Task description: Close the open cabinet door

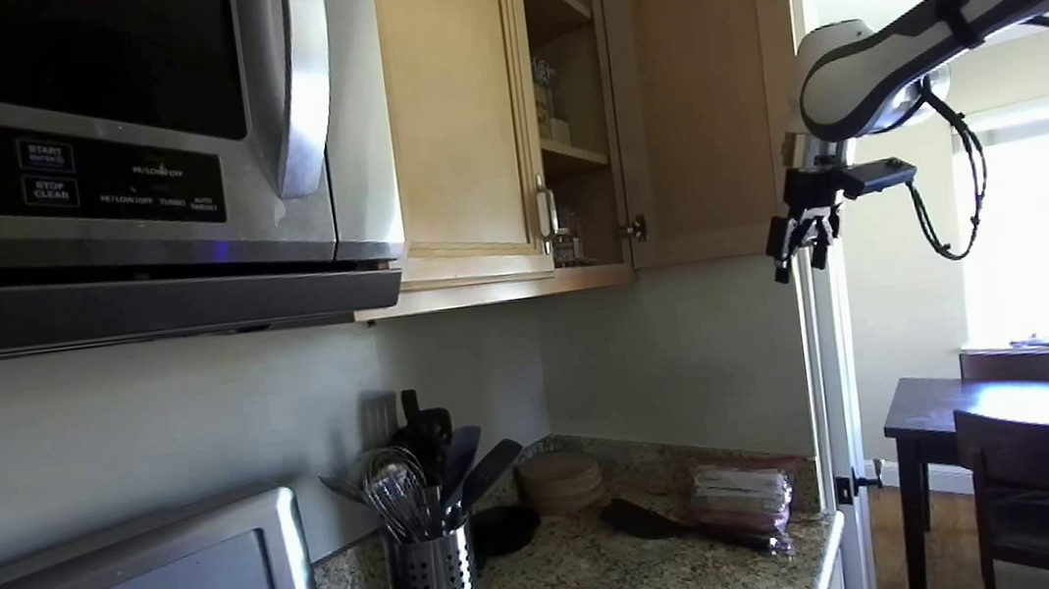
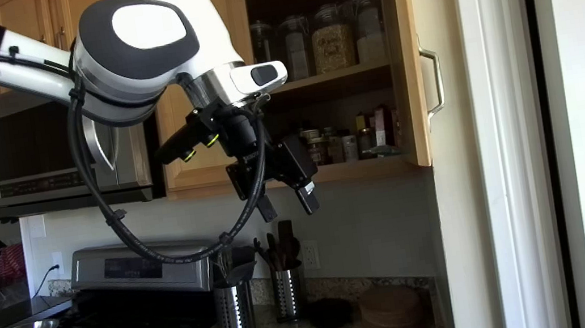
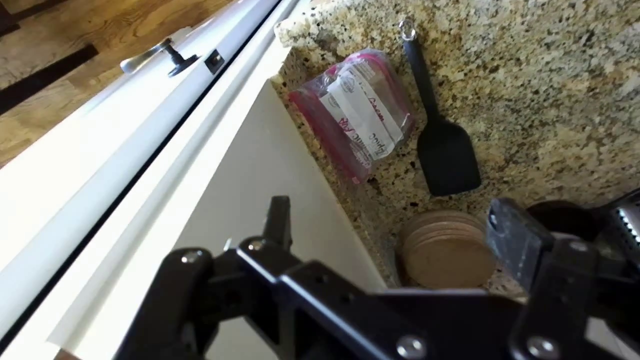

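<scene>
Fingers [image 3: 278, 222] were held spread well apart on the gripper [image 2: 288, 208], which was pointed downward in the air. Apart from it, the cabinet door [image 1: 695, 97] was seen swung wide open, its bar handle [image 2: 436, 81] carried low on the outer face. Behind the gripper, in an exterior view, glass jars [image 2: 332, 41] were exposed on a shelf [image 2: 329, 77]. Below, on the speckled counter [image 3: 550, 100], a black spatula [image 3: 447, 155] and a plastic packet [image 3: 360, 110] were laid side by side. Farthest off, a dark table [image 1: 931, 396] was set near a bright window [image 1: 1017, 199].
</scene>
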Controlling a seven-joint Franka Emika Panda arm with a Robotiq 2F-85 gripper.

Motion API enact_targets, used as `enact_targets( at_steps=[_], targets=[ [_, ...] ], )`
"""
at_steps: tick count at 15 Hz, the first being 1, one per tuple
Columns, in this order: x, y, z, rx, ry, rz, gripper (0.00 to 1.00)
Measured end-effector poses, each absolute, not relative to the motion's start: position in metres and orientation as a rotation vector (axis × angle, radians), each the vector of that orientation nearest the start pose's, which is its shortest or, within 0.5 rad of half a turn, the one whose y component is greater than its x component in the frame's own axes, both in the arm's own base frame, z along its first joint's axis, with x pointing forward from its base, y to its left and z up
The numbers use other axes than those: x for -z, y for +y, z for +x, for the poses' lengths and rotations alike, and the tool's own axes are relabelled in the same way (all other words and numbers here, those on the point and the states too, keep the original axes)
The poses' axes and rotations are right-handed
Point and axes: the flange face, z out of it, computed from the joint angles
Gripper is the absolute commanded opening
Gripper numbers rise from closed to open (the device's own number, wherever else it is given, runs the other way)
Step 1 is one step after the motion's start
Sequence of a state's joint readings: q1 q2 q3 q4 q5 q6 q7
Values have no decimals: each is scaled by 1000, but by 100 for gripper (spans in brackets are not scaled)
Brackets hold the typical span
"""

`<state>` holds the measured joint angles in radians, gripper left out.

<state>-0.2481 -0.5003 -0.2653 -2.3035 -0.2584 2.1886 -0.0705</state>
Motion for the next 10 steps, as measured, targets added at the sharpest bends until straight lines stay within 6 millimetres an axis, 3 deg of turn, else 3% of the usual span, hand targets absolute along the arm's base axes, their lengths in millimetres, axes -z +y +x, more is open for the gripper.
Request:
enact_targets(
  at_steps=[10],
  targets=[
    [-629,-295,355,943,796,-3134,100]
  ],
)
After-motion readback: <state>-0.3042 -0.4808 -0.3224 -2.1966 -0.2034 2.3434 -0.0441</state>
